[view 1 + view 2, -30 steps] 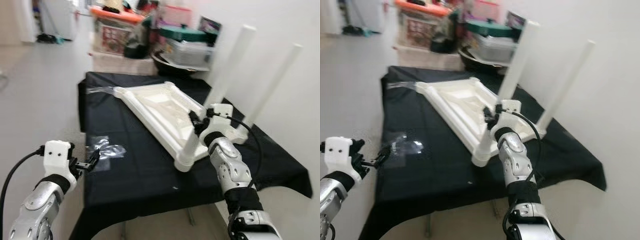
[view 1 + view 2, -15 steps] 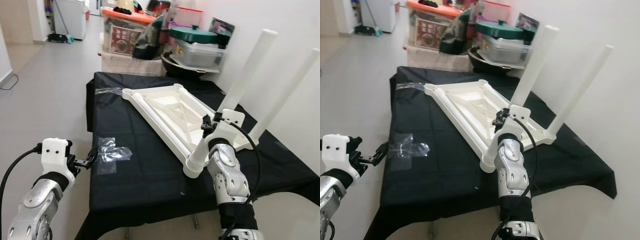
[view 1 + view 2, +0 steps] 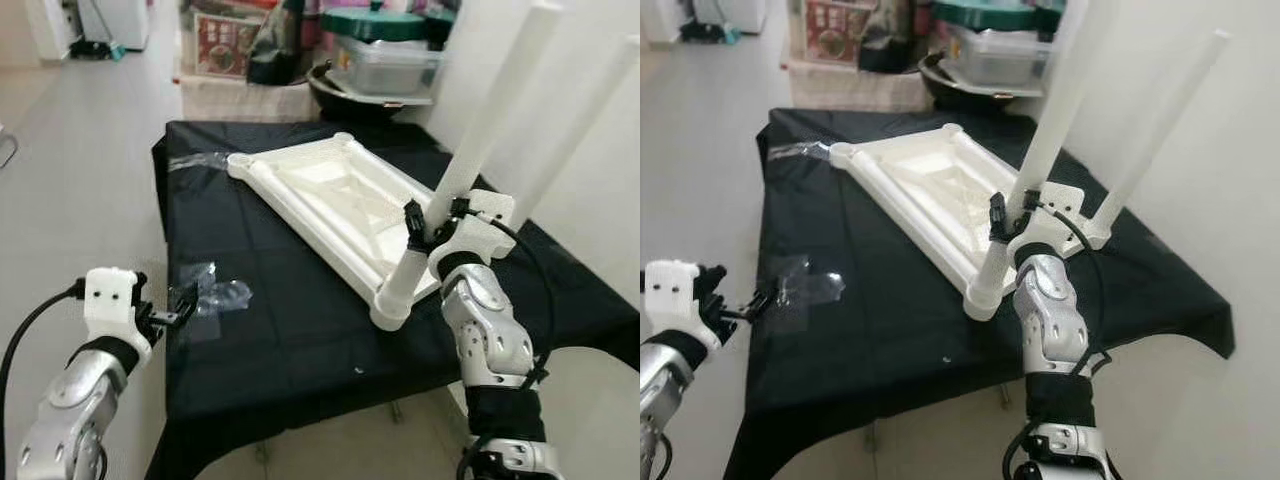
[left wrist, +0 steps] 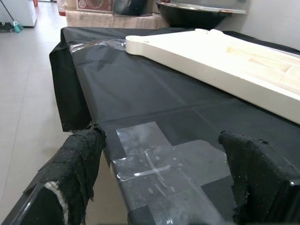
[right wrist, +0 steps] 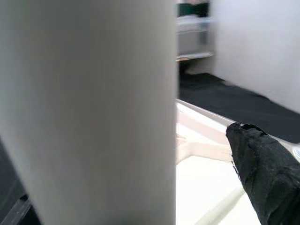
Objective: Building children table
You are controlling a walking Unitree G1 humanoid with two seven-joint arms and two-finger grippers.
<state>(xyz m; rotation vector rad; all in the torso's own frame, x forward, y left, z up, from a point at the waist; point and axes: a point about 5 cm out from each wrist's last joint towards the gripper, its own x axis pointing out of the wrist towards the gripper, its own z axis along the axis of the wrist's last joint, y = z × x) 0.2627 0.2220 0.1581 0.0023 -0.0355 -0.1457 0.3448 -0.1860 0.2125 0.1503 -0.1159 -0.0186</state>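
Black cloth covers the desk (image 3: 300,340). Left claw (image 3: 178,311) hovers at the desk's near-left edge w/ fingers (image 4: 79,164) spread apart, nothing between them. Just ahead of that claw, clear tape strips (image 4: 154,161) are stuck flat on the cloth.

Further ahead & to the right of the left claw lies the white plastic table top (image 3: 330,205), upside down, underside ribs showing, set diagonally across the desk. Two white legs stand up from its right side: near leg (image 3: 480,140) in the near corner socket, far leg (image 3: 580,120) beyond it, close to the wall (image 3: 600,200).

Right claw (image 3: 425,225) sits at the lower part of the near leg, fingers (image 5: 262,173) either side of the tube; can't tell if they actually press on it. Beyond the desk: storage boxes (image 3: 385,60) & a dark bowl (image 3: 350,95) on a low stack.
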